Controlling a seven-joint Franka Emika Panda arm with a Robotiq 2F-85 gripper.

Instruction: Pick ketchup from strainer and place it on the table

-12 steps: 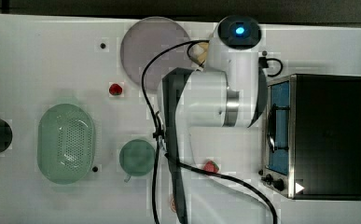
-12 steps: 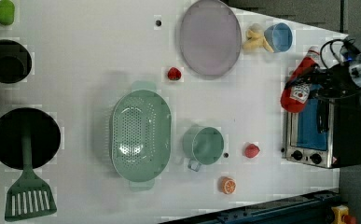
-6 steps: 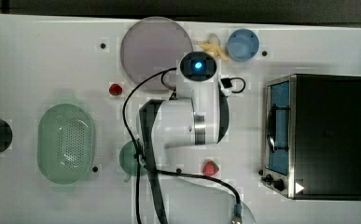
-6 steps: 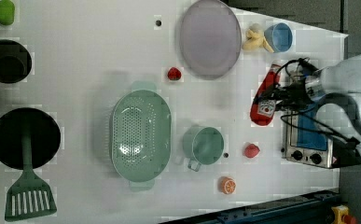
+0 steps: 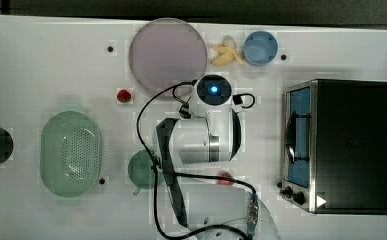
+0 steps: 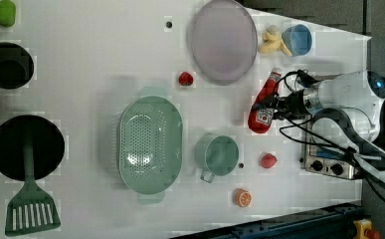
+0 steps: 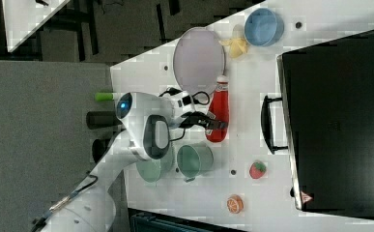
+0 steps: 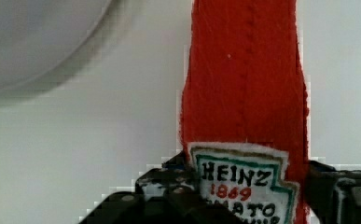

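The ketchup (image 8: 243, 116) is held flat above the table (image 6: 105, 59), its labelled lower half between the gripper (image 6: 272, 110) fingers (image 8: 169, 186), which sit on both flanks of the bottle. Measured from the lilac plate (image 6: 223, 40), the bottle is just beside the plate's rim, cap end nearest it. The green mug (image 6: 217, 155) stands farther from the plate, and the empty strainer (image 6: 150, 144) farther still, well apart from the bottle.
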